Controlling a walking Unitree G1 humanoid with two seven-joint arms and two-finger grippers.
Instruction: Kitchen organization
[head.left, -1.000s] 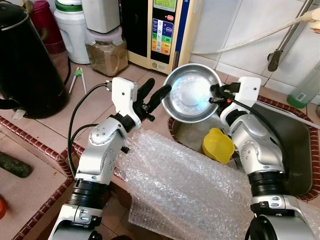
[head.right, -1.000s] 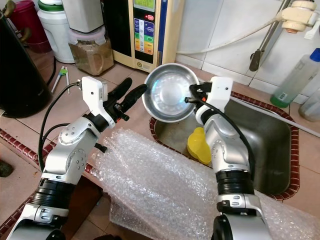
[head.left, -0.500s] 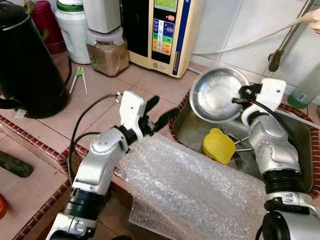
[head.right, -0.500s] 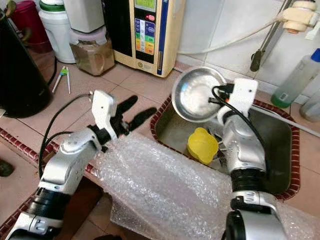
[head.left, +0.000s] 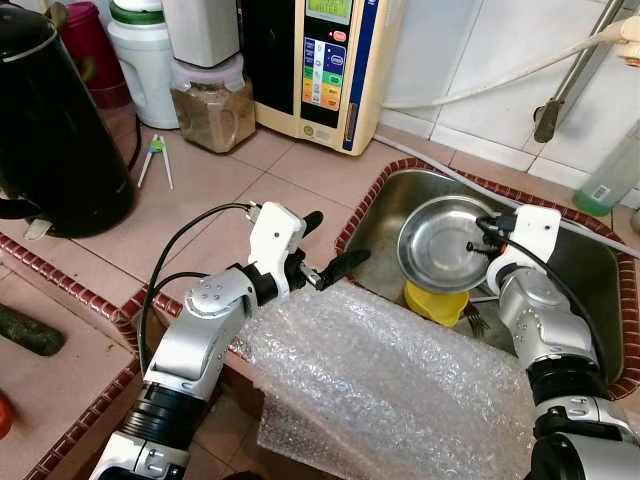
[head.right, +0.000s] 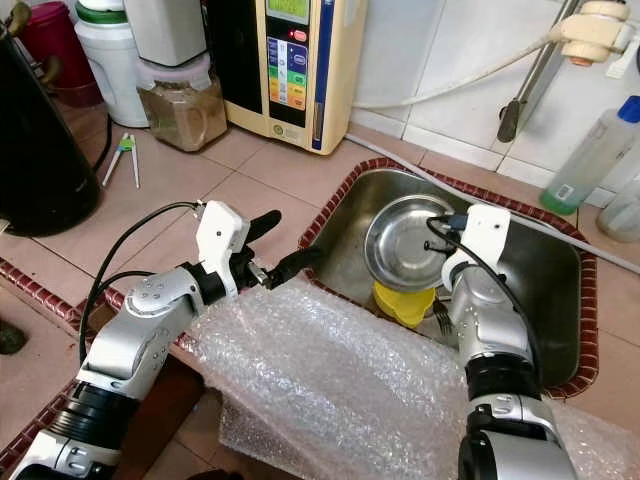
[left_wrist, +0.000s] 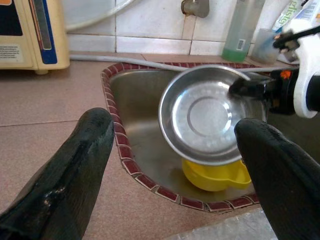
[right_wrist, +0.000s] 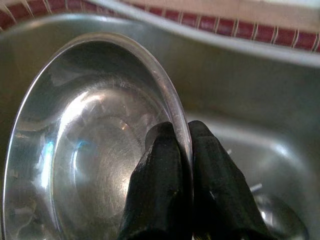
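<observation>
Here the steel bowl is held over the sink, pinched by its rim in the right gripper, whose two fingers are pressed together on the thin edge, one inside and one outside. It is kept tilted, just above the yellow cup at the sink's front edge, probably so that it can be lowered onto the cup. The left gripper is held empty, jaws wide apart, above the counter at the sink's near left corner, beside the bubble wrap draped over the counter's front edge.

The pinch on the rim is made plain by the right wrist view, where the eye views leave it small. A fork in the basin is shown by the left eye view.
</observation>
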